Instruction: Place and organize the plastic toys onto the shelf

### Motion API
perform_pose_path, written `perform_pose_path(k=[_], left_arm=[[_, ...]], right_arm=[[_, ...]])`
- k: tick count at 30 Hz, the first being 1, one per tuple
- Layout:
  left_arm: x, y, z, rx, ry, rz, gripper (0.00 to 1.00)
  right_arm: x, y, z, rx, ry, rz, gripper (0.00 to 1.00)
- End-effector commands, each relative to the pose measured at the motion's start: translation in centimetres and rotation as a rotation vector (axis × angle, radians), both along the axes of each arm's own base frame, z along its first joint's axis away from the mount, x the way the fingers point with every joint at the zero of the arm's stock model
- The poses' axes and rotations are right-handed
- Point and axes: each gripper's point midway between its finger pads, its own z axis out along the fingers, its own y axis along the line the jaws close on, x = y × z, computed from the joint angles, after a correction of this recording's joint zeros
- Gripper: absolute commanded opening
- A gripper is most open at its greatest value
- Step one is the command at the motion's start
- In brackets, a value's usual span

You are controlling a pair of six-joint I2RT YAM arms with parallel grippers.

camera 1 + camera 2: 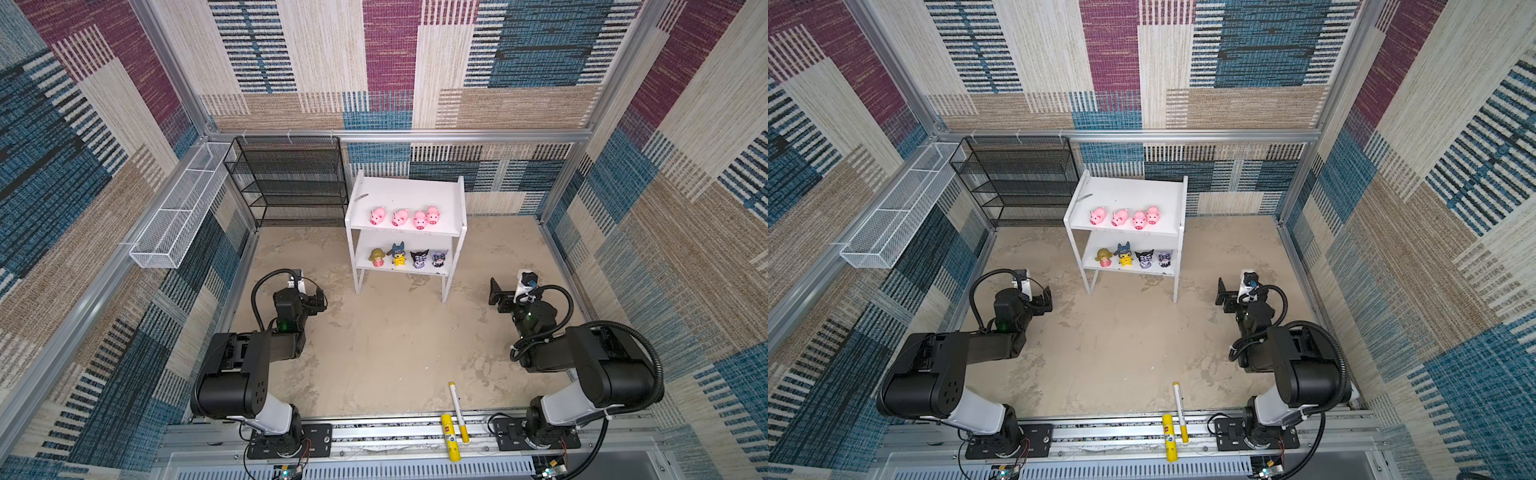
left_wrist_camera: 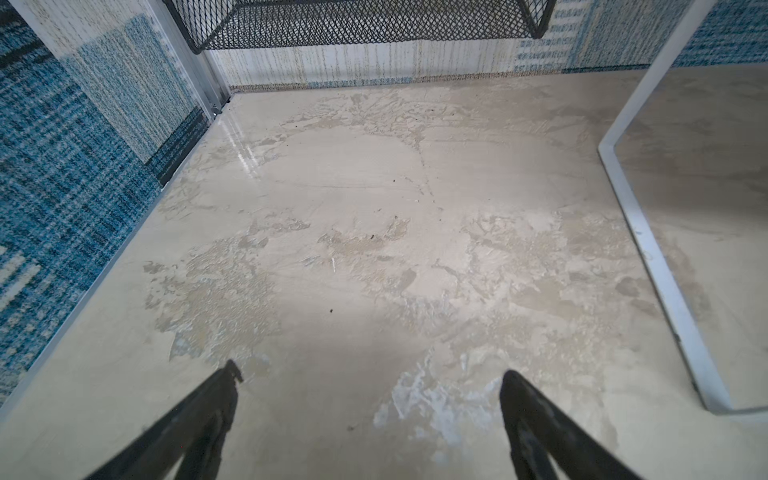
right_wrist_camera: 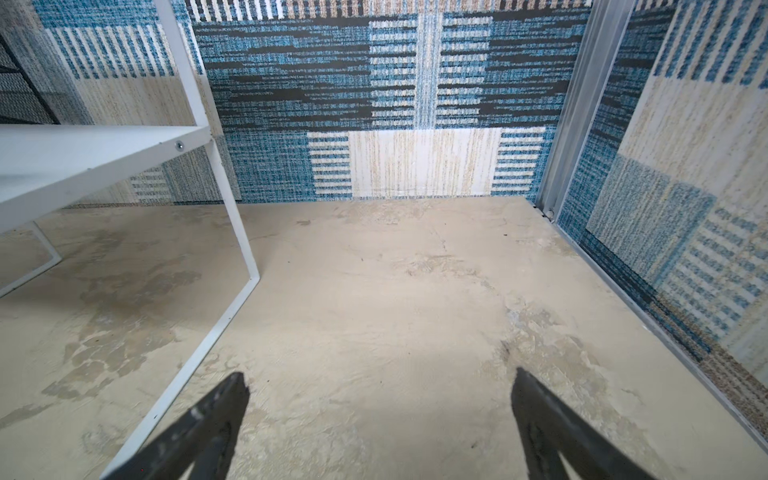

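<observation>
Shelf (image 1: 407, 193): four pink pigs (image 1: 400, 217) in a row on the upper board; four other plastic toys (image 1: 398, 254) upright on the lower board. Left gripper (image 2: 372, 378), right gripper (image 3: 381, 382): jaws wide, holding nothing, low either side of the shelf. Step: placement apparently complete. Next: at most straightening a row.

We see woven patchwork walls (image 1: 390, 62), blue, beige and magenta, around a scuffed beige desk (image 1: 395, 353). A black mesh rack (image 1: 291, 183) and white wire basket (image 1: 178, 216) sit back left.
</observation>
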Motion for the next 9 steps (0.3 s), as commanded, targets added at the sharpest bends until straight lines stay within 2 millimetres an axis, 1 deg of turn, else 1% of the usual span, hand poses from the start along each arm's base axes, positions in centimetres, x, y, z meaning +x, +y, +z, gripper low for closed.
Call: perform_pose_path(k=[1, 9], left_arm=[[0.49, -0.18, 0.93, -0.027, -0.041, 0.000, 0.99], [0.47, -0.19, 0.89, -0.027, -0.040, -0.001, 0.99]], right_arm=[[0.24, 0.30, 0.95, -0.005, -0.035, 0.018, 1.00], [0.19, 0.29, 0.95, -0.004, -0.035, 0.019, 1.00]])
